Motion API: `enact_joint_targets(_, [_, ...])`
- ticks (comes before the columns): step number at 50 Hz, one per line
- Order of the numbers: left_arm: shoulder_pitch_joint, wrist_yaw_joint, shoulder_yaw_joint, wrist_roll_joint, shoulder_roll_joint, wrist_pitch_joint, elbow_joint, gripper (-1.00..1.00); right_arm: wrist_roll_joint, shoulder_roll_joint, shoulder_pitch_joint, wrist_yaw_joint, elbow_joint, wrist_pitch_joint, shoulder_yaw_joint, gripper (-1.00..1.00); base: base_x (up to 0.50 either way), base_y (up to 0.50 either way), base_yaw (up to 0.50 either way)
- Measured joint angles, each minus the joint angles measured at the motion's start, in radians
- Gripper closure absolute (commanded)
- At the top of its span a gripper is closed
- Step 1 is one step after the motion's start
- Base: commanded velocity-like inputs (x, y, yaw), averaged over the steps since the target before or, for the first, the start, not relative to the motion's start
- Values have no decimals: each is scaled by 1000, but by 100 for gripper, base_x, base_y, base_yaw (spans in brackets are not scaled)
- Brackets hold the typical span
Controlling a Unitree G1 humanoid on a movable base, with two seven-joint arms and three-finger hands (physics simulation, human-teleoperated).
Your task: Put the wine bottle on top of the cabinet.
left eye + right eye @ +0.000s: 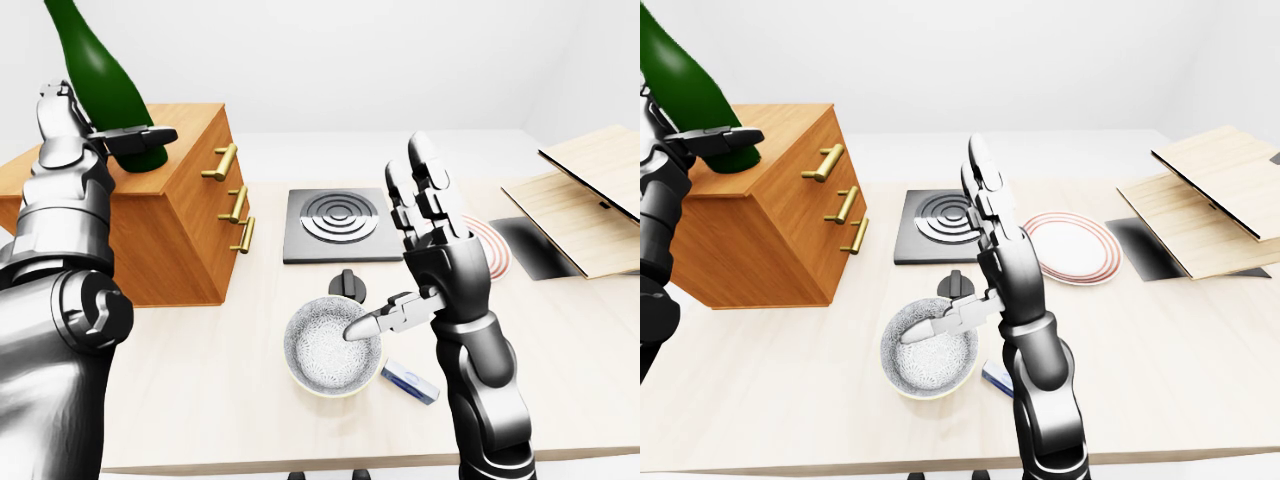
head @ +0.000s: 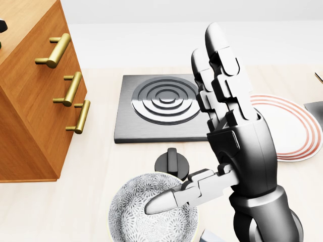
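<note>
Wine bottle [image 1: 100,75] (tilted) gripped on cabinet [image 1: 175,215].

Bright, even, sharp, soft shadows

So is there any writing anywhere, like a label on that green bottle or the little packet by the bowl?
No readable text in any view.
Wine bottle: plain green glass, no label on the visible side.
Packet: dark blue marks, too small and blurred to read.
Cabinet, bowl, plate, hob: only patterns and rings, no words or numbers.
</note>
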Motion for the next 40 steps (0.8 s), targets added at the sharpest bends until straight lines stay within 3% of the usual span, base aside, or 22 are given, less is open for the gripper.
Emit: enact_joint_targets(40, [-23,-119,-56,53,123,0,5,-100,-14,5,4,3,13,0,17,-100,0,0,0])
